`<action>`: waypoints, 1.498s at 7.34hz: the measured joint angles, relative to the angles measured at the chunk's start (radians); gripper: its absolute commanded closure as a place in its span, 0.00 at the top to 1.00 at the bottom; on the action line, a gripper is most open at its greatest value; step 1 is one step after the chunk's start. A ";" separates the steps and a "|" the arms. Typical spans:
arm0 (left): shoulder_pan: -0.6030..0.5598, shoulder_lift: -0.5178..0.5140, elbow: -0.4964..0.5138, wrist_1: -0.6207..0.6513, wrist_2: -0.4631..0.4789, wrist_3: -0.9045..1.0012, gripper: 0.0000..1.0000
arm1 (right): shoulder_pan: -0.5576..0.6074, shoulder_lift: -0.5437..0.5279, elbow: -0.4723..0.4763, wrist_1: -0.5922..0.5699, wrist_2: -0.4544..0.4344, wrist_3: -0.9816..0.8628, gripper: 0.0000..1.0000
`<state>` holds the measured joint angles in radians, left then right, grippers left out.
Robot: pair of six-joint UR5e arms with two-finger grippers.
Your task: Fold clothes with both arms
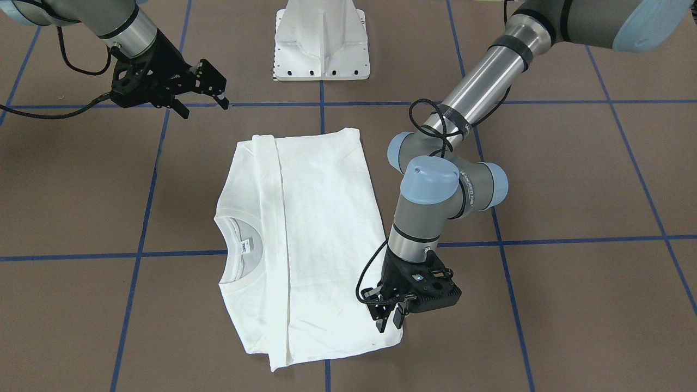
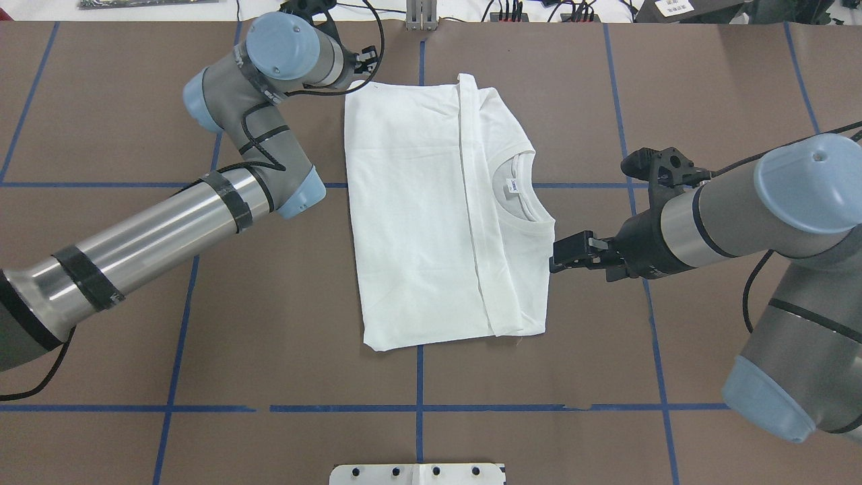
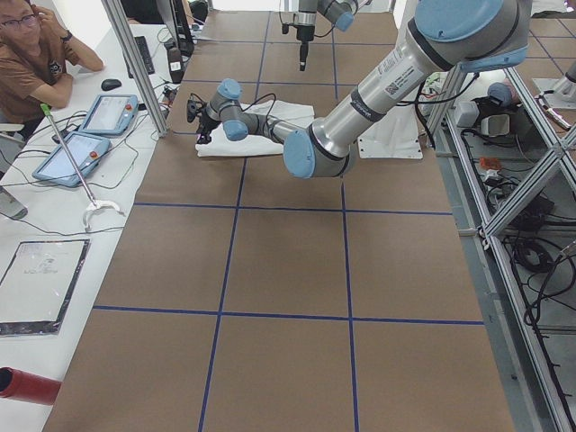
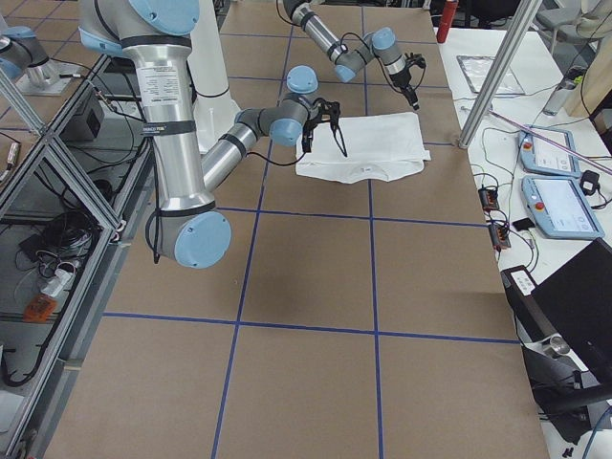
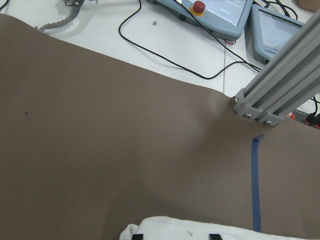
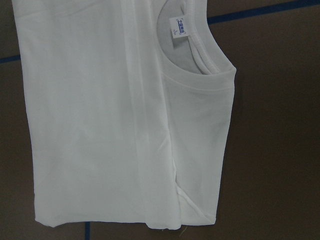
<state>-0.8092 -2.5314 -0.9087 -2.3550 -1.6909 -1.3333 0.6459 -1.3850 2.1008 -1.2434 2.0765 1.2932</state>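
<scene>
The white T-shirt (image 1: pixel 321 234) lies flat on the brown table, folded into a rough rectangle with a sleeve strip laid along it. Its collar and neck label (image 1: pixel 246 245) face up, and no black print shows. It also shows in the overhead view (image 2: pixel 417 215) and the right wrist view (image 6: pixel 100 125). My left gripper (image 1: pixel 390 322) is open, fingers pointing down just over the shirt's far corner; the left wrist view shows the shirt's edge (image 5: pixel 200 230) between the fingertips (image 5: pixel 137 236). My right gripper (image 1: pixel 204 108) is open and empty, held off the shirt on its collar side.
The white metal pedestal base (image 1: pixel 321 43) stands at the robot's side of the table. Blue tape lines (image 1: pixel 141 218) grid the brown surface. Beyond the table's far edge are an aluminium post (image 5: pixel 280 80), teach pendants (image 5: pixel 220 15) and a seated operator (image 3: pixel 36 54).
</scene>
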 measured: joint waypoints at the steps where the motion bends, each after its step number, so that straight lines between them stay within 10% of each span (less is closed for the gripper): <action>1: -0.022 0.041 -0.081 0.061 -0.066 0.028 1.00 | -0.021 0.018 -0.022 -0.004 -0.028 -0.021 1.00; 6: -0.021 0.366 -0.786 0.481 -0.185 0.080 1.00 | -0.230 0.264 -0.190 -0.246 -0.374 -0.200 1.00; 11: 0.033 0.402 -0.881 0.533 -0.208 0.029 1.00 | -0.328 0.325 -0.308 -0.331 -0.529 -0.382 1.00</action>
<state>-0.7760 -2.1296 -1.7898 -1.8225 -1.8986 -1.3038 0.3182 -1.0605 1.7932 -1.5740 1.5474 0.9110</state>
